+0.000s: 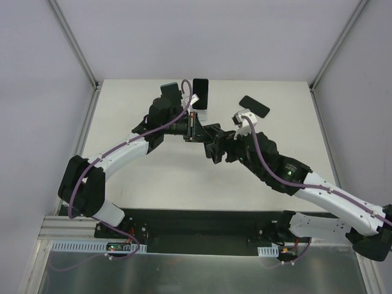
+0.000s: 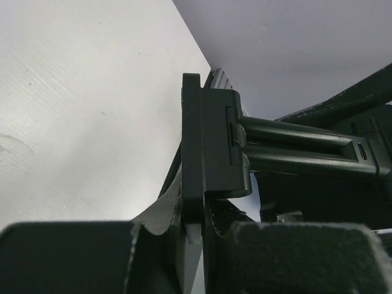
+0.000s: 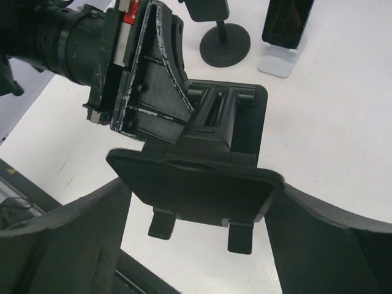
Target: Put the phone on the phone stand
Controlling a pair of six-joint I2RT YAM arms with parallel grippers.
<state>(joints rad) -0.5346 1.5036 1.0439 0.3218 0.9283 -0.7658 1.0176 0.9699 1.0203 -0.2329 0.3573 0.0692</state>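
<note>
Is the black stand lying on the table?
No, the left gripper holds the stand up in the air above the table.

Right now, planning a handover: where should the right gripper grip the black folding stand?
Likely the stand's free flat plate, across the side edges, from the lipped end opposite the left gripper: it is thin, unobstructed and sits within the open right gripper.

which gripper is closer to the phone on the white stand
Left: the left gripper, shut on a black stand, is just in front of the phone; the open right gripper is beyond that stand.
</note>
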